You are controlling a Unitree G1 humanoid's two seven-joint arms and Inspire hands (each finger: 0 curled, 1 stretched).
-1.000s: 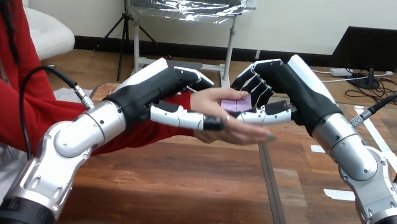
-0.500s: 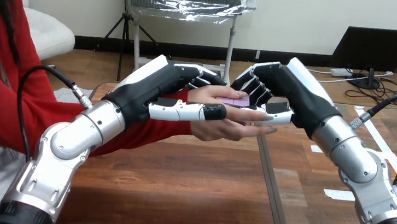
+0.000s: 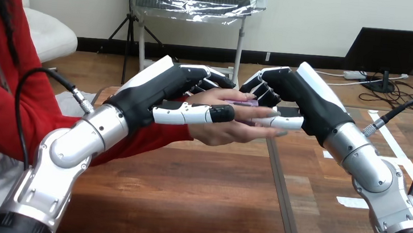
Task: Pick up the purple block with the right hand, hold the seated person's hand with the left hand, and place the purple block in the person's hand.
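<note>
The purple block (image 3: 244,103) is seen as a thin edge-on sliver, held between the thumb and fingers of the person's hand (image 3: 231,129), well above the wooden counter (image 3: 184,206). It is covered from above by the right hand (image 3: 294,96), which is brought in from the view's right and touches or nearly touches the block's top. Whether the block is gripped by that hand or merely lies beneath it cannot be told.

The person's hand is turned on its side, thumb over the block, reaching in from the view's left out of a red sleeve (image 3: 144,142). It is clasped by the left hand (image 3: 163,92): the thumb (image 3: 193,114) is laid along its near side, while the fingers (image 3: 211,77) are curled over its far side, so the hand is clamped round it close to the wrist.

The block is judged to be light, stiff and smooth-faced, likely wood or plastic, with nothing fragile about it. Being flat, it should sit steadily on a level palm, though it could slide if the palm were tilted. It is best taken by two opposite faces or edges, with only a modest squeeze needed. The placing step is judged to be almost complete; a clean release is what remains, and the supporting clasp should be kept level meanwhile.
</note>
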